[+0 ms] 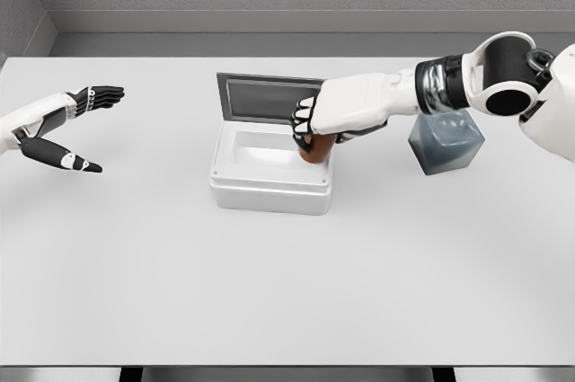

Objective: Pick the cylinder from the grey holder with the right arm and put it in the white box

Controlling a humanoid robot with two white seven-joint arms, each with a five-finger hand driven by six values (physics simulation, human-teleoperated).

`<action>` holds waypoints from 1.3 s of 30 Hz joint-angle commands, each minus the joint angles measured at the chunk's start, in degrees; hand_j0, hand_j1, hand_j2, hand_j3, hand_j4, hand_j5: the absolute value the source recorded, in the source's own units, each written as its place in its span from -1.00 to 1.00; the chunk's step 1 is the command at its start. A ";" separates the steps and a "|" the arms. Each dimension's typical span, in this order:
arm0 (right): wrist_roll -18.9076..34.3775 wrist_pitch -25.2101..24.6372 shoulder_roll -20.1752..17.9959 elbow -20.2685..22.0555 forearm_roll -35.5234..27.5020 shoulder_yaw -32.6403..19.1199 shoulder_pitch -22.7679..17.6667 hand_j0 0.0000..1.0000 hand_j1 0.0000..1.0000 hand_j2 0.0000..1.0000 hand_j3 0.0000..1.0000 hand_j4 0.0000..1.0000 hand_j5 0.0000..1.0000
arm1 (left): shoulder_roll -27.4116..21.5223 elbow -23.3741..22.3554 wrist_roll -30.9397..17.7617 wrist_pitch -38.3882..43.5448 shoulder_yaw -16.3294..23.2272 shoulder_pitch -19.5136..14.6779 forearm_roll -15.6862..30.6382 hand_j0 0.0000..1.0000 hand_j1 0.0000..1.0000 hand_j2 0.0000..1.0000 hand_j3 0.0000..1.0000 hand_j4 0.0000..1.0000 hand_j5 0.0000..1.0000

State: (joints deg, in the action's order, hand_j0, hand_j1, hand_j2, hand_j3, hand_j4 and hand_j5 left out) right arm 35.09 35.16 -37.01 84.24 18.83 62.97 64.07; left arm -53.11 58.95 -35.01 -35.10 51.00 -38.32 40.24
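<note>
Filling most of the frame from edge to edge, a white table [269,292], with a grey wall and a ledge across the top. Reaching in from the upper right, the right arm [422,90], white with a black and silver band at the wrist and a dark round joint near the right edge. Just left of centre, the white box [269,186], lid [265,96] raised upright at its far side, grey inside face toward the camera, pale interior open to view. Right of centre, below the forearm and partly hidden by it, the grey holder [446,144], a bluish-grey block standing on the table, well clear of the box's right wall. Over the box's right rear corner, the right hand [325,119], dark fingers [302,121] curled down and wrapped round the cylinder [314,148]. Reddish-brown and roughly upright, that cylinder, lower end inside the box opening close to the right wall; whether touching the floor of the box, impossible to tell. At the far left edge, the left hand [67,126], fingers spread and extended toward the right, thumb angled down, gripping nothing, hovering above the table well apart from the box.
</note>
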 commanded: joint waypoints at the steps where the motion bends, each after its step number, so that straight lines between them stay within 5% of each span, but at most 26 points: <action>1: -0.09 -0.16 0.10 -0.04 -0.38 -0.04 0.09 -0.54 -0.54 -0.54 -0.54 -0.54 -0.54 | -0.06 0.03 0.01 0.10 -0.12 0.00 0.45 1.00 1.00 1.00 1.00 1.00 1.00; 7: -0.09 -0.16 0.72 -1.27 -0.38 -0.04 0.44 -0.54 -0.54 -0.54 -0.54 -0.54 -0.54 | -0.06 0.03 0.01 0.10 -0.12 0.00 0.45 1.00 1.00 1.00 1.00 1.00 1.00; 8: -0.09 -0.16 0.80 -1.19 -0.29 -0.13 0.44 0.00 0.00 0.00 0.00 0.00 0.00 | -0.06 0.03 0.01 0.10 -0.12 0.00 0.45 1.00 1.00 1.00 1.00 1.00 1.00; 9: -0.09 -0.16 0.80 -0.75 -0.03 -0.31 0.70 1.00 1.00 1.00 1.00 1.00 1.00 | -0.06 0.03 0.01 0.10 -0.12 0.00 0.45 1.00 1.00 1.00 1.00 1.00 1.00; 17: -0.09 -0.16 0.63 1.01 0.33 -0.92 1.58 1.00 1.00 1.00 1.00 1.00 1.00 | -0.06 0.03 0.01 0.10 -0.12 0.00 0.45 1.00 1.00 1.00 1.00 1.00 1.00; 19: -0.09 -0.16 -0.25 1.01 0.06 -4.79 1.49 1.00 1.00 1.00 1.00 1.00 1.00 | -0.06 0.03 0.01 0.10 -0.12 0.00 0.45 1.00 1.00 1.00 1.00 1.00 1.00; 29: -0.09 -0.16 -10.71 2.15 -1.26 -9.27 -1.14 1.00 1.00 1.00 1.00 1.00 1.00 | 0.11 -0.06 0.01 0.10 -0.12 -0.44 1.07 1.00 1.00 1.00 1.00 1.00 1.00; 32: -0.09 -0.16 -16.07 7.60 -1.26 -9.53 -2.99 1.00 1.00 1.00 1.00 1.00 1.00 | 7.40 -0.41 0.01 0.64 -1.52 -2.02 0.54 1.00 1.00 1.00 1.00 1.00 1.00; 35: -0.09 -0.16 -18.88 9.54 -1.34 -10.41 -4.13 1.00 1.00 1.00 1.00 1.00 1.00 | 20.68 -9.55 0.01 10.66 -9.16 -5.62 -0.60 1.00 1.00 1.00 1.00 1.00 1.00; 39: -0.09 -0.16 -20.03 9.62 -1.34 -10.50 -5.10 1.00 1.00 1.00 1.00 1.00 1.00 | 22.70 -9.82 0.01 10.58 -10.40 -5.80 -8.16 1.00 1.00 1.00 1.00 1.00 1.00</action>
State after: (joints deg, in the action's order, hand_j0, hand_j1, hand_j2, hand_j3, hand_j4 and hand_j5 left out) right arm 35.03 35.16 -56.00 93.38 17.74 52.67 58.89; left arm -33.03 50.28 -35.00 -25.68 41.95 -44.12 34.82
